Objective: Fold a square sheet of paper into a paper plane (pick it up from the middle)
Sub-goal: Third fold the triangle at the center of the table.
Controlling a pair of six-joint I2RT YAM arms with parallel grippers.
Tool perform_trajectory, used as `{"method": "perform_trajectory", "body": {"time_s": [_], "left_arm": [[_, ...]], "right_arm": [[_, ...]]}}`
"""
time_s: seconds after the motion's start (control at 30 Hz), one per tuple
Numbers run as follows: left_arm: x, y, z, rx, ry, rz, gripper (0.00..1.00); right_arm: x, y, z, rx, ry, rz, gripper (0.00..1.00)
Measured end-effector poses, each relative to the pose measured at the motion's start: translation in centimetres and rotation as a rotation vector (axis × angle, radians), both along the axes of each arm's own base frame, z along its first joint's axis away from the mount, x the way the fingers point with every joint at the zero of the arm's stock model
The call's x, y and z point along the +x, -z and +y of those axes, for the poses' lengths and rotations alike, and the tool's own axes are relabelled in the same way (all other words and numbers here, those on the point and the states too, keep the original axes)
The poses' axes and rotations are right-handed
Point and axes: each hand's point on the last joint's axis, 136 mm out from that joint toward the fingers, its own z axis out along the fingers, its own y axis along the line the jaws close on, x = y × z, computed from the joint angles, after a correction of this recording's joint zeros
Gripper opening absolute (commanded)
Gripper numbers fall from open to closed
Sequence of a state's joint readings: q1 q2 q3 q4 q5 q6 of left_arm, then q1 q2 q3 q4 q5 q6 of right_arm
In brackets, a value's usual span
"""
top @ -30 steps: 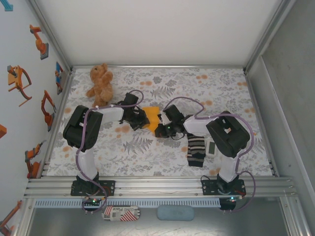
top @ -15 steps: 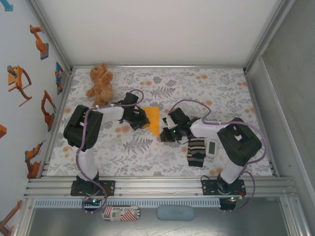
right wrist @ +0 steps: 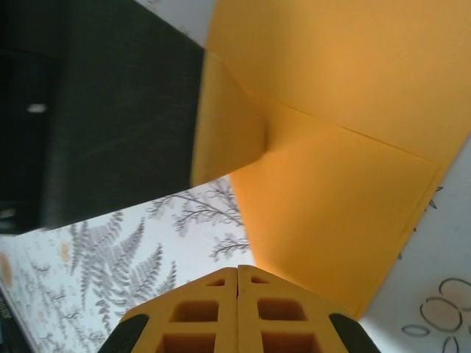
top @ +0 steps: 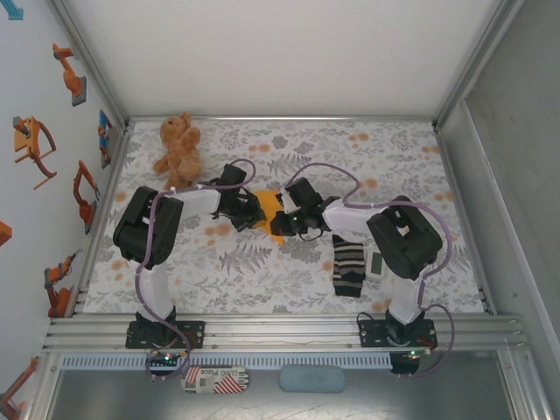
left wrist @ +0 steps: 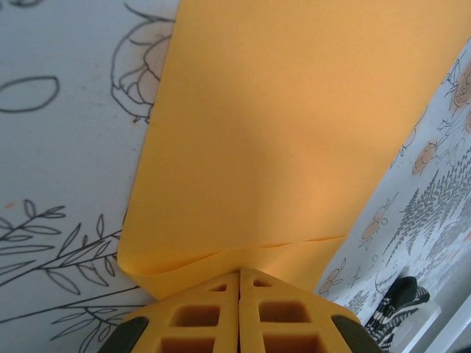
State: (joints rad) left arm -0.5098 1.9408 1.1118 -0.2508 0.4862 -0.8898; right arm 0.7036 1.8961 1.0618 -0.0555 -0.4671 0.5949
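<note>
Fold in progress. Sheet (top: 262,206), part-folded, on desk (top: 394,157) near sock (top: 348,267), up-left of it. Left tool (left wrist: 239,278) clenched on sheet's curled fold. Right tool (right wrist: 238,272) clenched, empty, at sheet's edge. Next, probably: press crease flat without shifting the sheet.

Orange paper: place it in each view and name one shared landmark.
Top external: paper at the middle of the floral tablecloth.
Left wrist: upper centre, pinched in the left gripper.
Right wrist: upper right, beyond the right gripper.
Shared landmark: that tablecloth.
</note>
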Motion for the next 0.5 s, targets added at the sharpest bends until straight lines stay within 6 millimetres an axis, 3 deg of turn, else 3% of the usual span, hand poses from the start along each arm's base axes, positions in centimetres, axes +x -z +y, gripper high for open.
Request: {"method": "perform_trajectory", "body": {"time_s": [0.37,0.5], "left_arm": [[0.6,-0.5,0.2,0.021,0.035,-0.034,0.08],[1.3,-1.8,0.1,0.011,0.083,-0.111,0.08]], "right_arm": [[-0.4,1.6,-0.8,-0.058,0.007,0.027,0.0],[-0.4,1.6,-0.9,-0.074,0.004,0.022,0.0]]}}
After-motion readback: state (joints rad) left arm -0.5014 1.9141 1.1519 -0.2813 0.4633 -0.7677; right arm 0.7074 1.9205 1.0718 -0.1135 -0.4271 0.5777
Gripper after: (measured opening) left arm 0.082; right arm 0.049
